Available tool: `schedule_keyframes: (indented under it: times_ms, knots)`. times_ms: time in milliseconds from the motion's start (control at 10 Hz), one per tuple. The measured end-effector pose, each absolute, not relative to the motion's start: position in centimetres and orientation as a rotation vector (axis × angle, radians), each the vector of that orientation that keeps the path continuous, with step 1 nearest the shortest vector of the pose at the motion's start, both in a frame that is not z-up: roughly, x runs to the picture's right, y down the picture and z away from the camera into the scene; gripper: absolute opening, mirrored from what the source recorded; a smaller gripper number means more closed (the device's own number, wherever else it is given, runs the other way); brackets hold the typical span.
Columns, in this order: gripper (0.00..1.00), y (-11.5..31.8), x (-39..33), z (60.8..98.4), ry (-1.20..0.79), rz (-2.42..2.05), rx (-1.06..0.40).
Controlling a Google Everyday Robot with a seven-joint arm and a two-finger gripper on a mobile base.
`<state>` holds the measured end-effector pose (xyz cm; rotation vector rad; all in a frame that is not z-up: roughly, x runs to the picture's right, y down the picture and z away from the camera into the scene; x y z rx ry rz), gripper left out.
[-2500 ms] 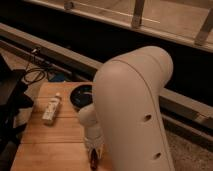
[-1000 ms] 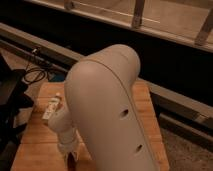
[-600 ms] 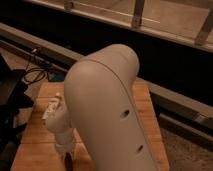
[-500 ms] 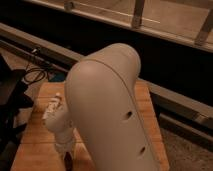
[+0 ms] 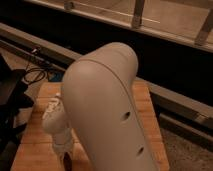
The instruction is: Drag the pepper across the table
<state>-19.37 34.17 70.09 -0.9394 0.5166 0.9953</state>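
The light brown wooden table (image 5: 33, 144) lies below my large white arm (image 5: 105, 105), which hides most of it. My gripper (image 5: 65, 156) points down at the table's front left part, at the bottom of the view. A small dark red bit that looks like the pepper (image 5: 67, 162) shows right under the gripper's tip, touching the tabletop. Most of the pepper is hidden by the gripper and the arm.
A white bottle (image 5: 51, 107) lies on the table just behind the gripper, partly hidden by the arm. Black cables (image 5: 31, 75) and a dark object (image 5: 11, 100) are off the table's left side. A dark wall with rails runs behind, and grey floor (image 5: 192, 145) lies to the right.
The arm has swung left and the gripper has moved left across the table with the dark red bit under its tip. Over the last second it has barely moved.
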Motion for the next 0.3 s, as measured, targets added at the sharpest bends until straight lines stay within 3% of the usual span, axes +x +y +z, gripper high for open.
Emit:
schedule_keyframes:
  times_ms: [300]
  knots:
    - [0.00,33.98,-19.87,70.20,0.513,0.968,-0.940]
